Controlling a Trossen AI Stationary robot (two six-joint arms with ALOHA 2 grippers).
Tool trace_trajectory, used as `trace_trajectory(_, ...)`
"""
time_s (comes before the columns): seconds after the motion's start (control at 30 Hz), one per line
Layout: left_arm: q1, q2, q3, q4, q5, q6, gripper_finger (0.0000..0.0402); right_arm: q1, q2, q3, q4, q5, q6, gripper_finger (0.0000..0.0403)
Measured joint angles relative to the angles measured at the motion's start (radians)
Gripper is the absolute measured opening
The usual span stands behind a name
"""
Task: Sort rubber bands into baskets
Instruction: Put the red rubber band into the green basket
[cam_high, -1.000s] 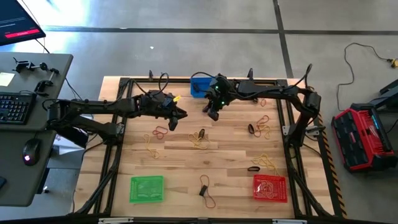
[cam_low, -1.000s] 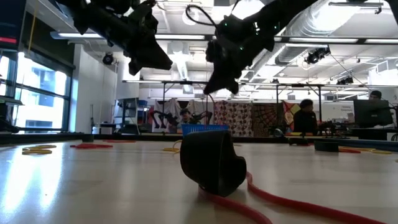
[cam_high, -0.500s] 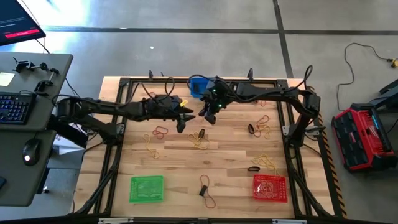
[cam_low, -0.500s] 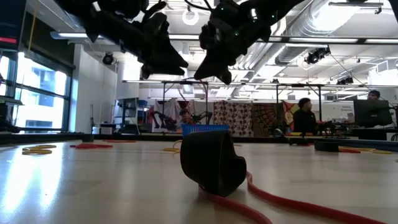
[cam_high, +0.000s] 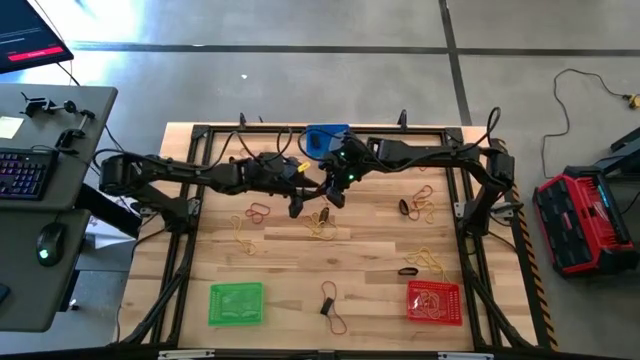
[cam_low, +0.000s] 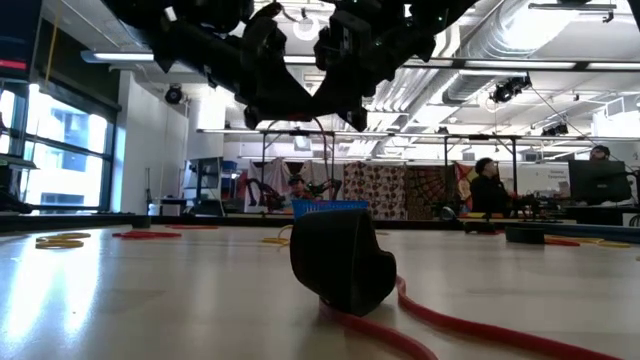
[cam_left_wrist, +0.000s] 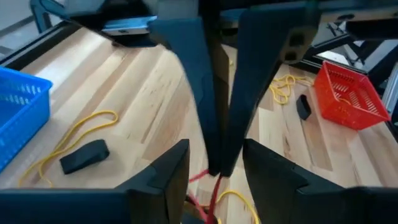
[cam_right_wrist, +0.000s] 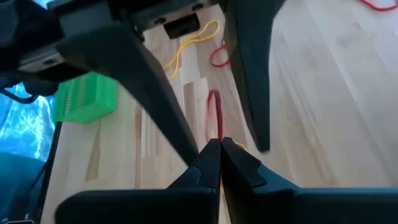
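Note:
My right gripper (cam_right_wrist: 219, 146) is shut on a red rubber band (cam_left_wrist: 214, 186) above the middle of the table's far half (cam_high: 326, 197). My left gripper (cam_high: 297, 203) faces it from the left and is open. In the left wrist view its two fingers (cam_left_wrist: 168, 177) stand on either side of the right gripper's fingertips without touching them. The blue basket (cam_high: 322, 138) sits at the far edge, the green basket (cam_high: 237, 303) near left, and the red basket (cam_high: 434, 301) near right. Yellow, red and black rubber bands (cam_high: 320, 225) lie scattered on the wood. My right gripper pinches the red rubber band's upper end (cam_right_wrist: 215, 134) between its two shut fingertips, slanting down from the table's right. The band hangs as a thin loop (cam_low: 327, 160) below the fingers. Whether its lower end reaches the table cannot be told.
A dark frame (cam_high: 190, 200) runs round the table's edges. Loose bands lie at left (cam_high: 258, 212), right (cam_high: 420, 208) and near centre (cam_high: 328, 300). In the low view a black band (cam_low: 340, 260) and a red one lie close in front. People are in the room beyond.
My left gripper has gone toward the table's right edge and slightly down. My right gripper has gone toward the left edge with the red band. The two now meet tip to tip above the table's far middle.

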Motion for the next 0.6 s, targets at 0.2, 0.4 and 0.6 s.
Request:
trace_trajectory(0.2,0.002,0.018,0.026,-0.018,0.027,0.04,0.0038,0.0,-0.001,0.0,-0.004,0.009,0.004,0.0)
trace_trajectory(0.4,0.002,0.017,0.033,-0.034,0.037,0.041,0.0023,-0.001,-0.003,0.0,-0.012,0.01,-0.004,0.0)
trace_trajectory(0.6,0.009,-0.058,0.036,-0.122,0.022,0.069,0.0023,0.001,-0.002,0.003,0.022,0.015,-0.04,0.0)
